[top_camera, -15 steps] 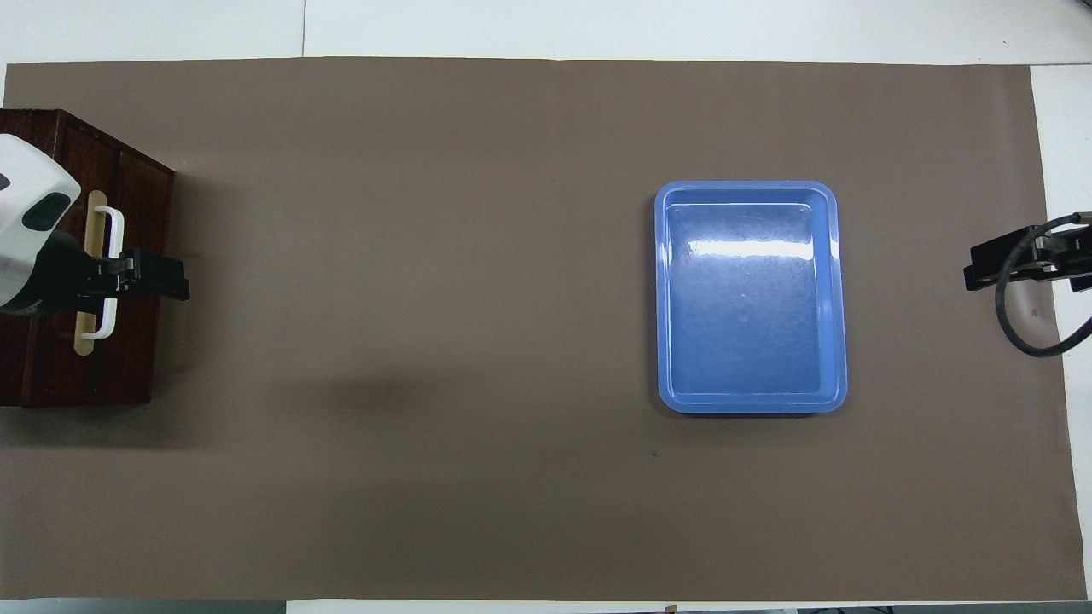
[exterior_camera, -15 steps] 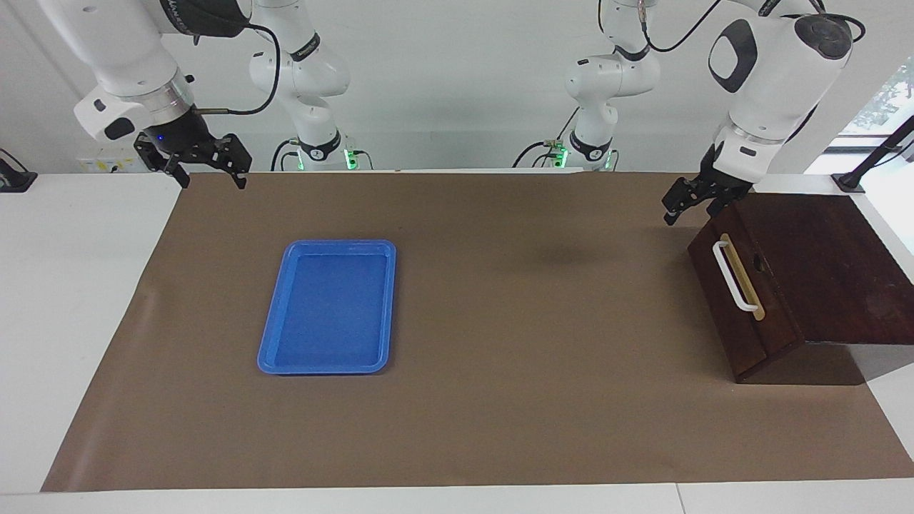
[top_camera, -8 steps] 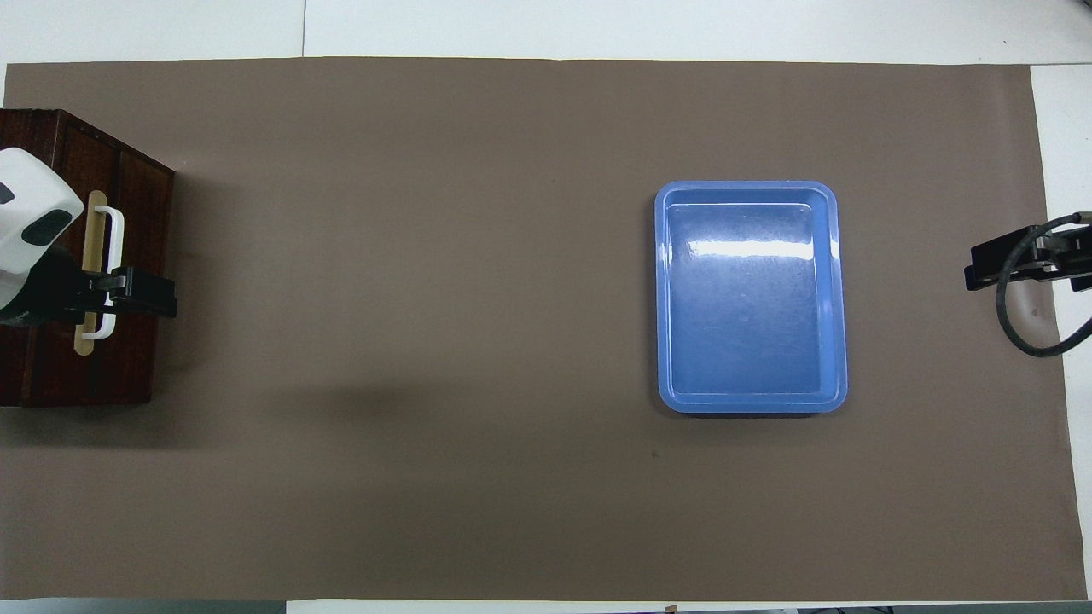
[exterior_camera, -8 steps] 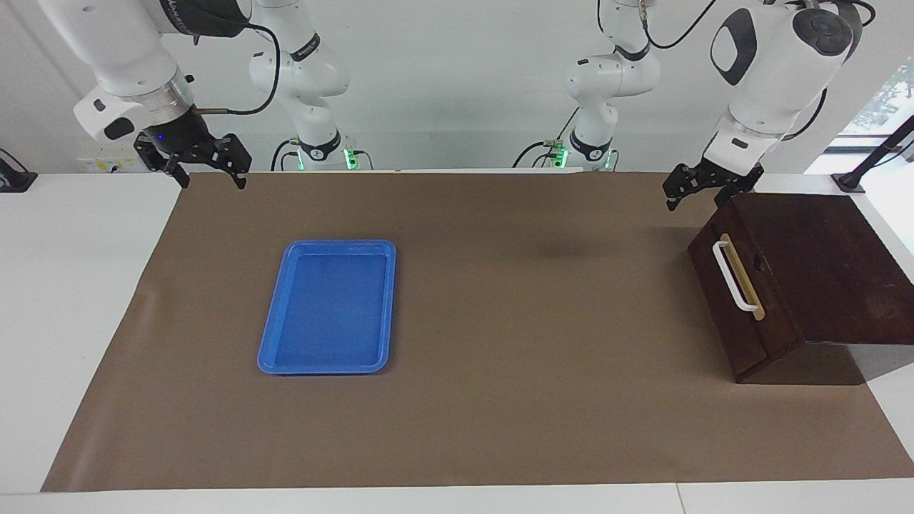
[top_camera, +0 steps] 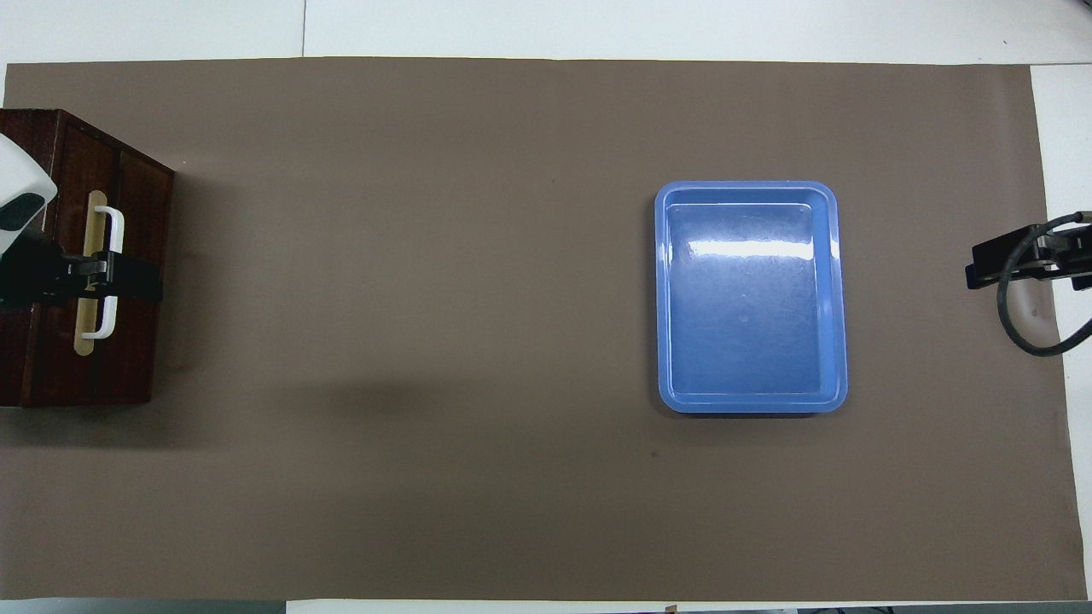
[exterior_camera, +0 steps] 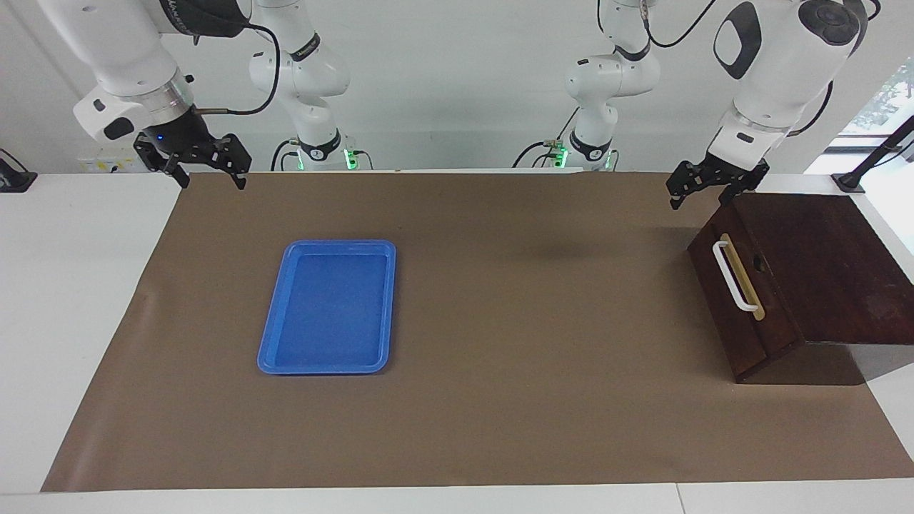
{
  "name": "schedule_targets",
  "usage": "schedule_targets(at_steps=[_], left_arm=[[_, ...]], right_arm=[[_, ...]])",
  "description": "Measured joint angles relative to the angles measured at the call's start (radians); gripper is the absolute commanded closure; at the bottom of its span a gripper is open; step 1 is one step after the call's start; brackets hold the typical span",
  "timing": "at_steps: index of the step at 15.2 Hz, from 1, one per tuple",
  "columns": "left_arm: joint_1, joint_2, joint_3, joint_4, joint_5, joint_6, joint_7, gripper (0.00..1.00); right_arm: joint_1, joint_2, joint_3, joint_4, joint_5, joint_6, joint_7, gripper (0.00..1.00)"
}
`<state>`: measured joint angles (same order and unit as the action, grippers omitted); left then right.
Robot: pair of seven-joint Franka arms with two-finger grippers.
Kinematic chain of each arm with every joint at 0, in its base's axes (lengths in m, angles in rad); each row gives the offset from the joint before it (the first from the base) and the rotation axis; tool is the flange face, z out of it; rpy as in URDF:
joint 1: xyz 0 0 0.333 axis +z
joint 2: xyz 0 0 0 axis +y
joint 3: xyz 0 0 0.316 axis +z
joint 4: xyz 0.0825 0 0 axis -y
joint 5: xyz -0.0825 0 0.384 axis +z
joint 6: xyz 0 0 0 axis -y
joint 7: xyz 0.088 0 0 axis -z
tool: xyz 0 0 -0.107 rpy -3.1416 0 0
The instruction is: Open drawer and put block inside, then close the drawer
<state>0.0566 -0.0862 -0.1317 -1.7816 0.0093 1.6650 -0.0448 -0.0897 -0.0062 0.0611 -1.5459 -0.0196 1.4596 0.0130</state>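
The left gripper (exterior_camera: 703, 187), fingers spread and empty, hovers above the drawer (exterior_camera: 742, 293), which is shut at the table's left-arm end. At ten o'clock in the facing view, the right gripper (exterior_camera: 207, 170) waits, apparently released. Wide bare mat (top_camera: 426, 298) separates drawer and blue tray (top_camera: 840, 298). Overhead, the left gripper overlaps the white handle (top_camera: 111, 264).

Facing cam: high, across the table, looks at the robots. Overhead cam: steeply down from their end. Both cover the brown mat (exterior_camera: 500, 357).
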Motion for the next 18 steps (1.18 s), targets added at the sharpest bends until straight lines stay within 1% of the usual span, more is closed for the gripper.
schedule_targets(at_steps=[12, 18], left_arm=[[-0.006, 0.004, -0.005, 0.001, -0.002, -0.015, 0.005, 0.00], [-0.007, 0.004, -0.003, 0.002, -0.035, -0.015, 0.005, 0.00]], right_arm=[[0.000, 0.000, 0.000, -0.003, 0.000, 0.008, 0.000, 0.00], [0.000, 0.000, 0.000, -0.001, 0.000, 0.010, 0.000, 0.00]])
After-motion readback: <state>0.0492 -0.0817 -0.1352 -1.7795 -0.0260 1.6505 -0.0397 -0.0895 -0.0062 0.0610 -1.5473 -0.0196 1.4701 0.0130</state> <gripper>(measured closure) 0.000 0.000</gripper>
